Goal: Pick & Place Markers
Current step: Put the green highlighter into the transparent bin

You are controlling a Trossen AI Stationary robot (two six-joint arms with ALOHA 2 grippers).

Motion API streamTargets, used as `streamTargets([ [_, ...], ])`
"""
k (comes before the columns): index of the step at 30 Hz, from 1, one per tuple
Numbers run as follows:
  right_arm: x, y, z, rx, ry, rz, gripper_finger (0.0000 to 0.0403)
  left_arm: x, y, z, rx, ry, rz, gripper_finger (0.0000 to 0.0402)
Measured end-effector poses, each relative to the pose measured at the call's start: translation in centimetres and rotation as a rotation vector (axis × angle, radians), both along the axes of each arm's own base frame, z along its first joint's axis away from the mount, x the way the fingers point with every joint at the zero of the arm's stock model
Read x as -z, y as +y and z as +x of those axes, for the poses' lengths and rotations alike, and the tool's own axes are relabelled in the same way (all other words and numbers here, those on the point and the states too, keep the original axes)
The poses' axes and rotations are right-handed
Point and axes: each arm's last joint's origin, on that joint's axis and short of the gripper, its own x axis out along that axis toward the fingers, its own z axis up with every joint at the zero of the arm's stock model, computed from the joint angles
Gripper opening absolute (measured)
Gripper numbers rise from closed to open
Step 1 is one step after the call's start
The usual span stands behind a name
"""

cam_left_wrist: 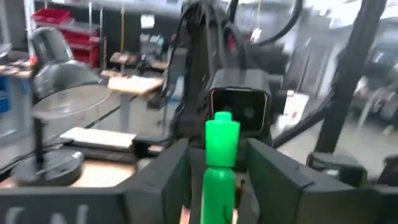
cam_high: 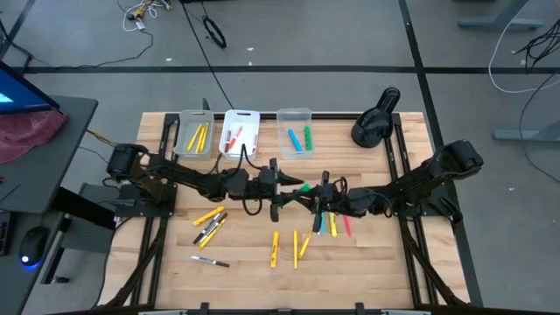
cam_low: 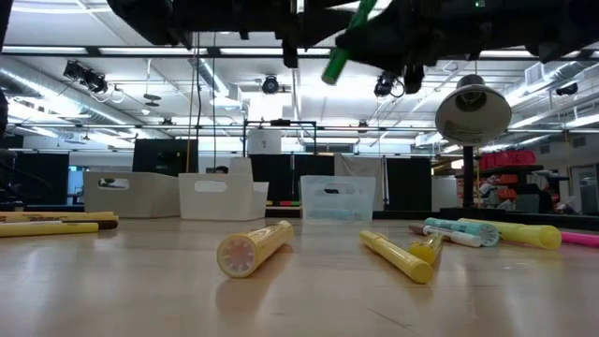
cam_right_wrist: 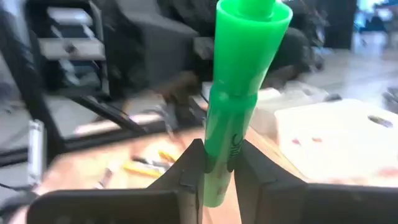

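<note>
Aloft, green marker (cam_right_wrist: 239, 106) between grippers.

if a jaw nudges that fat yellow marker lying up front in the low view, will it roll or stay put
Probably rolls: the yellow marker is a round barrel lying on its side on the flat wooden table. It looks slightly tapered, so it may curve rather than run straight. Likely stiff and light, being a short plastic stick with smooth sides.
</note>
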Motion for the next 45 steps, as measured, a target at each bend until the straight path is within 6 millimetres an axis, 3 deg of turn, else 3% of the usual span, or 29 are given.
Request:
streamTargets([
  [4, -0.5, -1.2, -0.7, 0.084, 0.082, 0.036, 0.0050, -0.2, 0.6, -1.3, -0.104, 0.216, 0.049, 0.0212],
  [8, -1.9, -3.8, -0.6, 0.173, 0.232, 0.089, 0.0050, -0.1, 1.2, -3.3, -0.267, 0.433, 0.062, 0.0229],
  [13, -4.5, -9.2, 1.4, 0.214, 0.443, 0.135, 0.0050, 0.9, 1.0, -5.1, -0.420, 0.621, 0.088, 0.0227],
  [17, -5.1, -14.9, 3.2, 0.243, 0.550, 0.183, 0.0050, 1.6, 0.5, -5.7, -0.451, 0.682, 0.072, 0.0219],
  [21, -4.2, -20.2, 5.2, 0.232, 0.614, 0.282, 0.0050, 1.9, -0.2, -5.8, -0.459, 0.694, 0.075, 0.0212],
  [26, -1.1, -24.7, 7.1, 0.211, 0.765, 0.423, 0.0050, 2.0, -0.5, -5.8, -0.504, 0.683, 0.104, 0.0211],
  [31, 1.9, -27.0, 7.7, 0.220, 0.849, 0.502, 0.0051, 2.0, -0.4, -5.9, -0.514, 0.683, 0.108, 0.0211],
  [37, 4.0, -28.2, 7.4, 0.206, 0.885, 0.600, 0.0054, 2.0, -0.4, -5.9, -0.514, 0.683, 0.108, 0.0211],
  [45, 4.3, -28.4, 7.1, 0.201, 0.902, 0.616, 0.0080, 2.0, -0.4, -5.9, -0.513, 0.684, 0.109, 0.0211],
])
